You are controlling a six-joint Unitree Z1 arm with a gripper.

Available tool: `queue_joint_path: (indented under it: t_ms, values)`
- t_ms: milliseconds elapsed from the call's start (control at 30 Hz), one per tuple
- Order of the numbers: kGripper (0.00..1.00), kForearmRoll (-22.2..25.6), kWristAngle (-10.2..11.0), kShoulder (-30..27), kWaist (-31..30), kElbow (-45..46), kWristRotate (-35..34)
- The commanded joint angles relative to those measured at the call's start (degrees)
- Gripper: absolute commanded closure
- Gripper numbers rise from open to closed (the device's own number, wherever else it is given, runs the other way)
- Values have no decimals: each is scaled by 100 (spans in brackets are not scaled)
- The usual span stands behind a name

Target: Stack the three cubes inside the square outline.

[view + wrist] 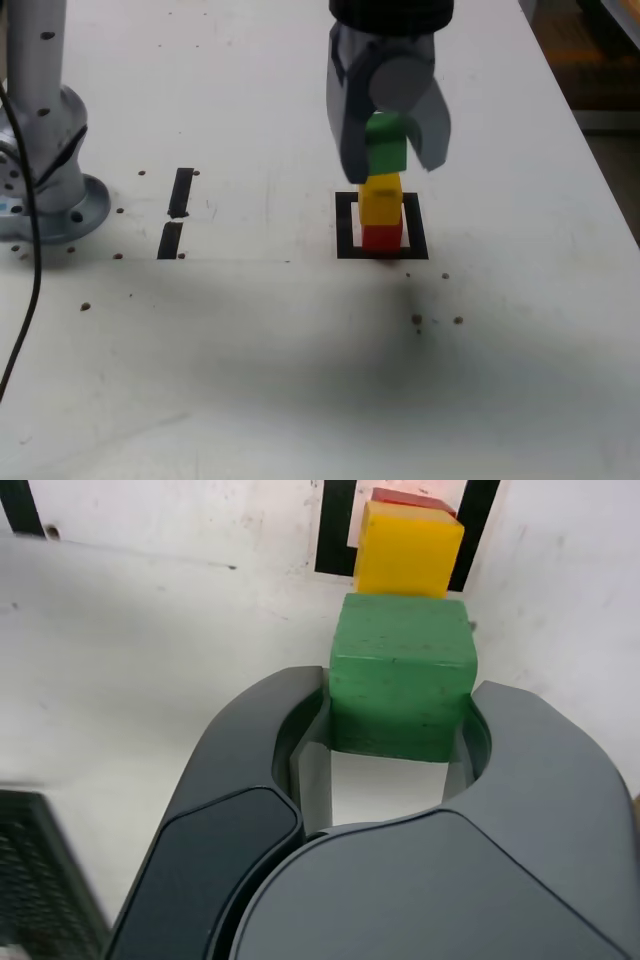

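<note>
table (520, 300) white, speckled, black tape strips (176, 215), dark floor (600, 60) beyond

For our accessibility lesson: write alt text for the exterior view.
A grey robot claw grips a small green cube over a yellow cube stacked on a red cube, inside a black tape square outline on a white table.

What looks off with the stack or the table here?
The stack sits toward the front of the outline, with the red cube at its front edge, not centred. The green cube is clamped in the gripper above the yellow cube. Dark specks dot the table.
</note>
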Motion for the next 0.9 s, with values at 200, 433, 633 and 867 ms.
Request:
queue_joint_path:
  t_ms: [200,433,633,867]
  values:
    - [88,-37,-153,-117,195,308,462]
    - [87,-230,-243,-49,325,458,664]
    - [87,-465,-271,11,449,569,844]
    - [87,-649,-290,25,532,663,939]
